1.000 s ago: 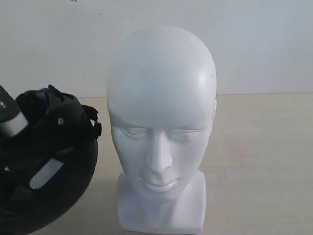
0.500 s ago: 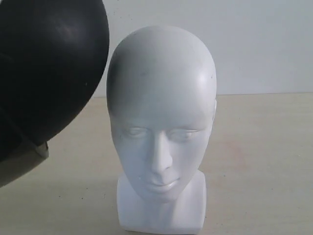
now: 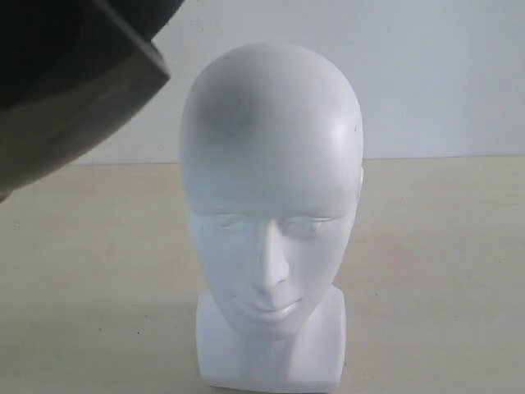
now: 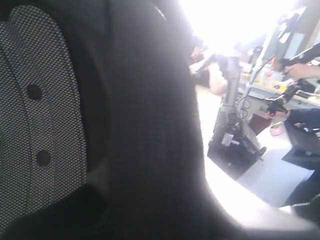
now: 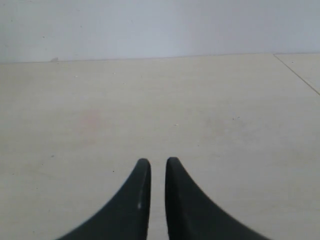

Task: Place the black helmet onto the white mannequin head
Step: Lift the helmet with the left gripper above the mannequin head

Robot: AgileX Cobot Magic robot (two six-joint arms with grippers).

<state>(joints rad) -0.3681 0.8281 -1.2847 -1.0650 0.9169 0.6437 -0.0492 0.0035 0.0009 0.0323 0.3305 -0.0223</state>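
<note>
The white mannequin head [image 3: 271,189] stands upright on its square base mid-table, facing the exterior camera. The black helmet [image 3: 49,49] hangs in the air at the upper left, above and left of the head and apart from it, its smoky visor [image 3: 78,123] tilted down. In the left wrist view the helmet's dark lining [image 4: 140,125] and mesh padding [image 4: 45,100] fill the left and middle of the frame and hide my left gripper's jaws, which carry the helmet. My right gripper [image 5: 158,161] hovers low over bare table, its fingers nearly together with nothing between them.
The pale wooden table [image 3: 435,246] runs back to a white wall [image 3: 443,74]. A table seam [image 5: 297,75] shows in the right wrist view. Past the helmet's rim, the left wrist view shows lab equipment stands [image 4: 230,115].
The helmet has risen from low at the table's left to the upper left corner, turning from lining-up to shell and visor showing. The mannequin head has not moved.
</note>
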